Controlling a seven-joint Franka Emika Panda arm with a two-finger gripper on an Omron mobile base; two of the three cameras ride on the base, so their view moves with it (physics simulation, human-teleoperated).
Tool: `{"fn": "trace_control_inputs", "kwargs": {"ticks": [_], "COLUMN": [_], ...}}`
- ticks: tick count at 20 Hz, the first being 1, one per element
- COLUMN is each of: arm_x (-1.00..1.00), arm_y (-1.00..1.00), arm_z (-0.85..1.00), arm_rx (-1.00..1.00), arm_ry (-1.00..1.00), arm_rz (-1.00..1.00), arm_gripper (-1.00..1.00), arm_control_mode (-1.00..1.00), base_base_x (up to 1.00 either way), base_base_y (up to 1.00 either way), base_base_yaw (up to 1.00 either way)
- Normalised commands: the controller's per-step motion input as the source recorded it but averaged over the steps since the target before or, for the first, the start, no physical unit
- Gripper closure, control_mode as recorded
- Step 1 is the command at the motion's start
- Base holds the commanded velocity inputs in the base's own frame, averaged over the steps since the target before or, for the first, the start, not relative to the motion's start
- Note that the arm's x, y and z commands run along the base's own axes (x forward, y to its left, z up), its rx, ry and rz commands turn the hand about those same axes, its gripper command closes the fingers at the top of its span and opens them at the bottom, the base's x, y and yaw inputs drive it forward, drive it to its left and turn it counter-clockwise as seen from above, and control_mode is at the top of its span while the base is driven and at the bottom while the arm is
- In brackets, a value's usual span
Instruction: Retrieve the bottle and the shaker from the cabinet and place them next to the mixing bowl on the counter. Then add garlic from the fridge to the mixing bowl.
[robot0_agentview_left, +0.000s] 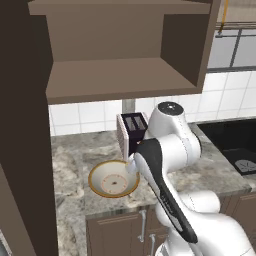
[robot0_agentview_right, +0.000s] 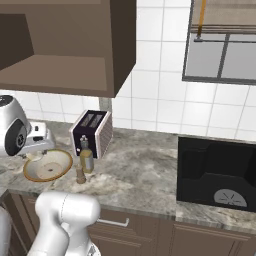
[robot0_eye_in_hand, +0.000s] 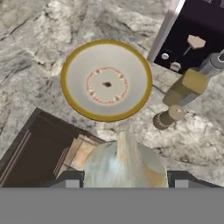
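Cabinet (robot0_agentview_left: 125, 75) open, shelf bare. Counter (robot0_agentview_right: 140, 170) carries toaster (robot0_agentview_right: 92, 132), w/ mixing bowl (robot0_agentview_right: 47, 165) at its left. Bottle (robot0_agentview_right: 86, 157) stands just right of bowl, shaker (robot0_agentview_right: 80, 175) in front of bottle. Tool (robot0_eye_in_hand: 124, 177) above bowl's near edge, gripping garlic (robot0_eye_in_hand: 124, 164) btwn fingers.

Marbled stone counter (robot0_agentview_right: 145, 170), matt brown wooden cabinet (robot0_agentview_right: 65, 45), glossy-rimmed mixing bowl (robot0_eye_in_hand: 106, 80).

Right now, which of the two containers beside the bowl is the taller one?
The olive-yellow bottle, next to the toaster. The brown shaker in front of it reaches about half its height.
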Motion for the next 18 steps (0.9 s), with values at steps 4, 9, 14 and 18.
{"fn": "trace_control_inputs", "kwargs": {"ticks": [4, 9, 14, 18], "arm_x": [0.59, 0.65, 0.72, 0.67], "arm_y": [0.51, 0.49, 0.37, 0.16], "arm_z": [-0.34, -0.55, -0.60, -0.66], "arm_rx": [-0.14, -0.18, -0.16, -0.05], "arm_ry": [0.09, 0.07, 0.07, 0.01], "arm_rz": [0.04, 0.00, 0.00, 0.00], "arm_gripper": [1.00, 1.00, 1.00, 1.00], "arm_control_mode": [-1.00, -1.00, -1.00, -1.00], "base_base_x": [0.00, 0.00, 0.00, 0.00], "base_base_y": [0.00, 0.00, 0.00, 0.00], "base_base_yaw": [0.00, 0.00, 0.00, 0.00]}}
